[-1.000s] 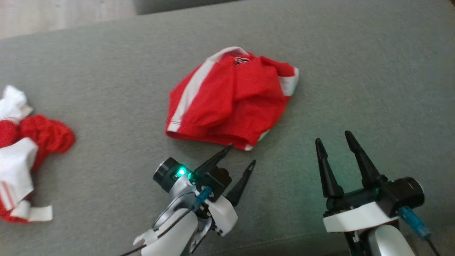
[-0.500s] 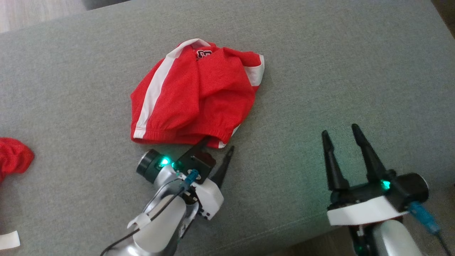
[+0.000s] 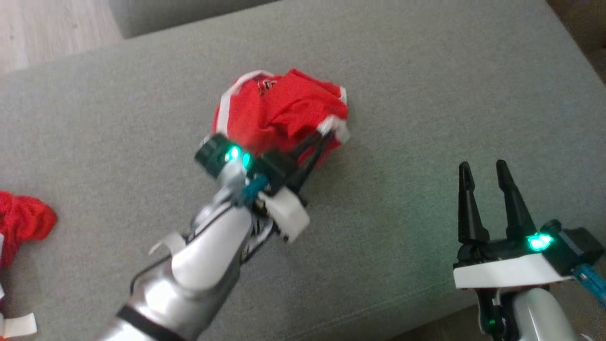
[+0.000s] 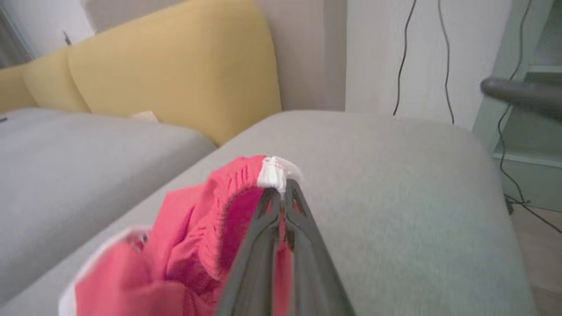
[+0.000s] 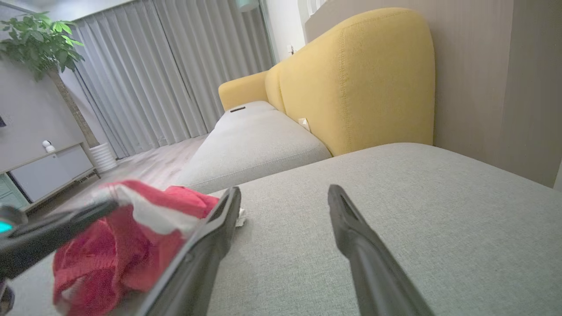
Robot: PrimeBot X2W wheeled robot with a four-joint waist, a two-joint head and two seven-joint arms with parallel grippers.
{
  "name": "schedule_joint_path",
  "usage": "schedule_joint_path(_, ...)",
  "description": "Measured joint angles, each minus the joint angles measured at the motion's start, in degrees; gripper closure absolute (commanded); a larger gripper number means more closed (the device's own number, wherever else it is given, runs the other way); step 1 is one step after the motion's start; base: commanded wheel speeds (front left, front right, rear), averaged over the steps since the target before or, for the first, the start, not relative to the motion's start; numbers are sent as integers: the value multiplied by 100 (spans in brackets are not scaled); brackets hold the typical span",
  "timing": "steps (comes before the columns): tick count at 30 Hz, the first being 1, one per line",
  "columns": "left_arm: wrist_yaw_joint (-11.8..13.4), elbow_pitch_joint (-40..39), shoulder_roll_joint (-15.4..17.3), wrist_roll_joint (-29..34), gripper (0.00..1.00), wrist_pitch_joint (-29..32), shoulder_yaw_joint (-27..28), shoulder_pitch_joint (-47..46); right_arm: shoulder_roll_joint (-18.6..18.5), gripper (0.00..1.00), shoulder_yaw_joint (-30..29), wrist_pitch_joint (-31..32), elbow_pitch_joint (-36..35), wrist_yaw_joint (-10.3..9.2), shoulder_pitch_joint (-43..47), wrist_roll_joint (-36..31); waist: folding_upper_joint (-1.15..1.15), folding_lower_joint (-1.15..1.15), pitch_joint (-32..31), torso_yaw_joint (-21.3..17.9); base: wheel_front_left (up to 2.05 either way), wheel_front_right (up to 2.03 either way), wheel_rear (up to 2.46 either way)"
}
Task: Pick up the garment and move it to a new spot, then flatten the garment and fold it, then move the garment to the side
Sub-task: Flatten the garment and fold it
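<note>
Head view, garment: the red garment (image 3: 279, 106) sits bunched and partly raised near the middle of the grey sofa seat (image 3: 426, 85).
Head view, left gripper: the left gripper (image 3: 327, 135) reaches in from the near side, its fingers pinched together on the white band (image 3: 334, 124) at the garment's right-hand edge.
Head view, right gripper: the right gripper (image 3: 483, 165) stands well apart at the lower right, fingers spread wide and holding nothing.
Head view, left margin: a second red cloth (image 3: 26, 220) is cut off by the frame (what kind of piece it is I cannot tell).
Left wrist view, grip: the two dark fingers (image 4: 254, 245) meet at their tips on a small wad of white trim. Red mesh hangs below and to the left.
Left wrist view, risk: the bite looks shallow, right at the hem, so a quick lift or swing could pull the trim free. One pinched corner would also likely leave the cloth dangling twisted and harder to flatten.
Left wrist view, unclear: the fingertips hide how many layers are caught, and the picture is soft.
Right wrist view, scene: the garment shows low on the left beyond one spread finger, with the yellow backrest (image 5: 360, 74) behind the seat.
Right wrist view, risk: the other arm's finger crosses that corner, so a careless approach by the free arm could knock it.
Right wrist view, hidden: the near finger covers the garment's lower part.
</note>
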Motion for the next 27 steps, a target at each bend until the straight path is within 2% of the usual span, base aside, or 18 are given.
schedule_joint_path(4,-32,-158,85,-474,100,0,-178,-764,-1,0,10,0,3,0,10,16,0,0,-245,-64,0,0,0)
schedule_joint_path(9,-69,-353,442,-1472,100,-5,-625,-1785,-1,0,0,0,0,0,151,52,0,-1,-515,-121,0,0,0)
schedule_joint_path(13,-74,-531,821,-2195,100,56,-1112,-1962,-1,0,-1,0,-23,0,239,29,0,-1,-593,-53,0,0,0)
schedule_joint_path(16,-73,-814,1336,-2982,100,248,-1503,-1667,-1,0,-57,0,-91,0,305,-10,0,0,-630,90,0,0,0)
schedule_joint_path(21,-71,-1214,2261,-3956,100,517,-1963,-291,-1,0,-225,0,-119,0,397,-57,0,0,-626,439,0,0,0)
schedule_joint_path(24,-16,-1261,2570,-4135,100,491,-2070,506,0,0,-270,0,-63,0,445,-57,0,0,-591,709,0,0,0)
schedule_joint_path(27,137,-1311,2713,-4095,100,374,-2149,861,0,0,-231,0,166,0,424,-86,0,0,-538,1002,0,0,0)
